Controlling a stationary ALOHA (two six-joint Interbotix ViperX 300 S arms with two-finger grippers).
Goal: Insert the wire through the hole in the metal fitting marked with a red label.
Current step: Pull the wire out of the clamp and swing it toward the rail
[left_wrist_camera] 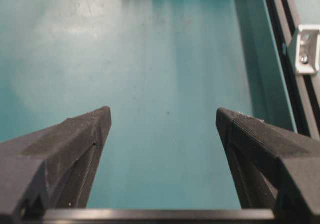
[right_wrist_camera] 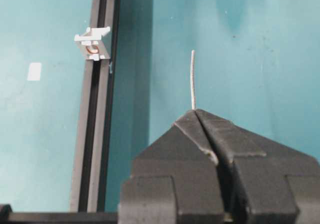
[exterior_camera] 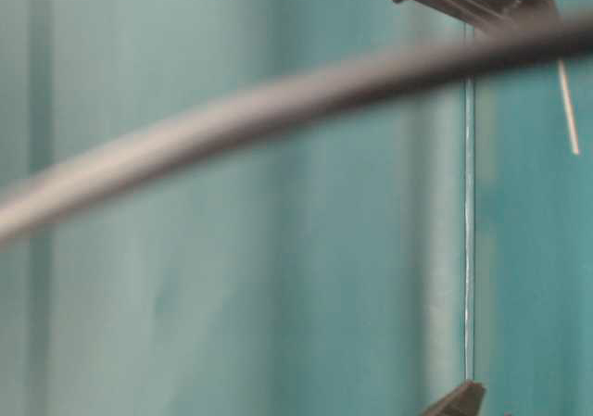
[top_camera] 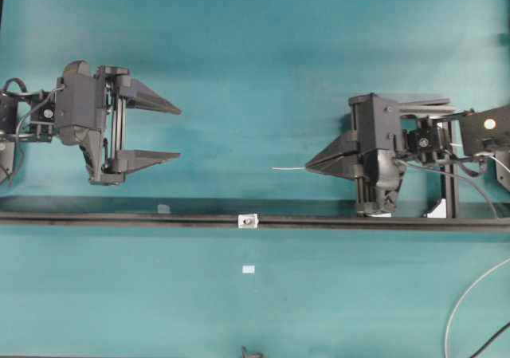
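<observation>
My right gripper (top_camera: 307, 167) (right_wrist_camera: 195, 110) is shut on the wire (top_camera: 288, 167) (right_wrist_camera: 192, 79), a thin pale strand sticking a short way past its fingertips and pointing left. The metal fitting (top_camera: 248, 221) (right_wrist_camera: 93, 43), a small silvery bracket, sits on the black rail (top_camera: 119, 218) (right_wrist_camera: 95, 134), ahead of the wire tip and off to its side. Its hole (top_camera: 249, 222) shows as a dark spot. I see no red label. My left gripper (top_camera: 179, 133) (left_wrist_camera: 163, 115) hovers open and empty at the left; the fitting (left_wrist_camera: 306, 49) lies to its right.
A white clamp block (top_camera: 437, 209) stands by the rail under the right arm. A small white patch (top_camera: 248, 269) lies in front of the fitting, a dark fitting (top_camera: 251, 352) at the front edge. A white cable (top_camera: 470, 294) curves at the front right. A blurred grey cable (exterior_camera: 278, 101) crosses the table-level view.
</observation>
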